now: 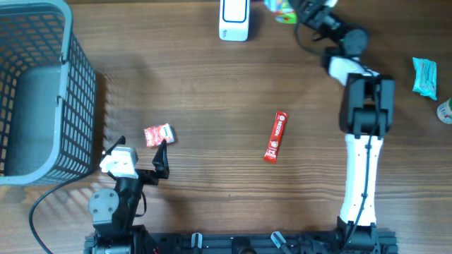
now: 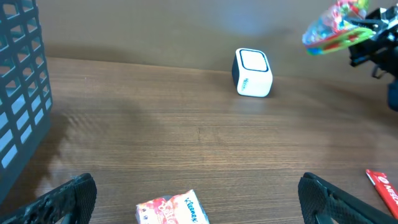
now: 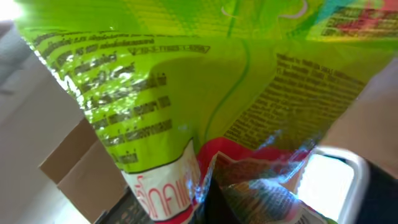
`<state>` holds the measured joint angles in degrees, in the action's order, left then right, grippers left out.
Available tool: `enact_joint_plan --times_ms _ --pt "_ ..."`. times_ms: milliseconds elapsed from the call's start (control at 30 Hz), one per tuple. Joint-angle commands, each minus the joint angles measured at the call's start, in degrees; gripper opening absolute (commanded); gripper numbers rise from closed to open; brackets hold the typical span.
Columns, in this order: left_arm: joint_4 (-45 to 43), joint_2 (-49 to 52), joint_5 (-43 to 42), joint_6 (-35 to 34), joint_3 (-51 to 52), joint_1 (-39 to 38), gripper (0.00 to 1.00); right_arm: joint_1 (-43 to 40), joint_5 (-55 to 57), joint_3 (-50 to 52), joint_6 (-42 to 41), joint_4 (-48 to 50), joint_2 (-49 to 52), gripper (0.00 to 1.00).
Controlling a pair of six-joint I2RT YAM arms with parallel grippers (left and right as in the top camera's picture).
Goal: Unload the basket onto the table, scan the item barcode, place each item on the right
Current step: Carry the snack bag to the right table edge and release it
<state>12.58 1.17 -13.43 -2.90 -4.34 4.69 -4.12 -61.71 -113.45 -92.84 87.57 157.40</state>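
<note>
tissue pack: Kleenex | red sachet: letters NE…, cut off | green bag: fine print illegible

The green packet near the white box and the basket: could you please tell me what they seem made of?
Green packet: probably thin plastic film, glossy; it creases and shows bright glints over the print. Basket: likely moulded plastic, matte blue-grey; its walls are an even grid of thin bars.

The crinkly plastic snack bag is lime green with dark print, red and white at its lower edge. The boxy plastic scanner is white with a dark-rimmed face, the slim stick sachet red with white lettering, the lattice plastic basket blue-grey, the wooden table streaky brown.
</note>
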Motion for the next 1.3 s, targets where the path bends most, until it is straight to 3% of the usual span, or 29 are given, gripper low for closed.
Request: enact_joint_plan --times_ms 0,67,267,333,367,433,467,567,633,733,867,900,1000,1033,1133,1267 --pt "-0.20 -0.24 -0.48 -0.57 0.37 0.31 1.00 -5.60 -6.80 -1.05 3.63 -12.68 -6.64 0.05" --pt "-0.20 -0.24 -0.46 -0.57 0.37 0.31 1.00 -8.31 -7.34 -1.05 6.78 -20.68 -8.15 0.05" --pt "-0.20 -0.24 -0.48 -0.57 0.37 0.31 1.00 -12.31 -7.89 -1.05 9.57 -28.22 -17.35 0.05" --pt "-0.20 -0.24 -0.48 -0.57 0.37 0.31 1.00 -13.35 -6.43 -1.05 14.29 -38.69 -22.29 0.05" --pt "-0.20 -0.24 -0.48 -0.57 0.37 0.31 1.00 -14.21 -3.39 -1.05 21.53 -49.79 -25.94 0.05" --pt "-0.20 -0.24 -0.48 -0.57 0.37 0.31 1.00 -15.54 10.10 -1.05 39.58 -77.55 -33.44 0.05" --pt "-0.20 -0.24 -0.46 -0.57 0.37 0.31 1.00 -15.78 16.79 -1.05 44.85 -86.25 -35.82 0.05" --pt "-0.20 -0.24 -0.48 -0.57 0.37 0.31 1.00 -15.56 54.99 -1.05 60.85 -112.21 -44.65 0.05" --pt "-0.20 -0.24 -0.48 -0.57 0.37 0.31 1.00 -16.00 72.89 -1.03 65.33 -119.86 -45.51 0.05" --pt "-0.20 -0.24 -0.48 -0.57 0.37 0.31 1.00 -17.29 87.91 0.42 67.01 -127.03 -43.12 0.05" --pt "-0.20 -0.24 -0.48 -0.57 0.37 0.31 1.00 -20.35 90.38 3.34 70.36 -130.66 -37.44 0.08" --pt "-0.20 -0.24 -0.48 -0.57 0.37 0.31 1.00 -20.61 89.88 3.34 70.34 -131.69 -36.61 0.14" --pt "-0.20 -0.24 -0.48 -0.57 0.37 0.31 1.00 -20.70 89.99 3.28 70.34 -134.33 -35.93 0.81" --pt "-0.20 -0.24 -0.48 -0.57 0.37 0.31 1.00 -20.52 89.90 2.97 70.16 -135.38 -36.54 1.00" --pt "-0.20 -0.24 -0.48 -0.57 0.37 0.31 1.00 -16.96 80.96 0.17 70.16 -142.16 -41.92 1.00" --pt "-0.20 -0.24 -0.48 -0.57 0.37 0.31 1.00 -7.82 51.71 0.24 68.65 -154.48 -47.12 1.00"
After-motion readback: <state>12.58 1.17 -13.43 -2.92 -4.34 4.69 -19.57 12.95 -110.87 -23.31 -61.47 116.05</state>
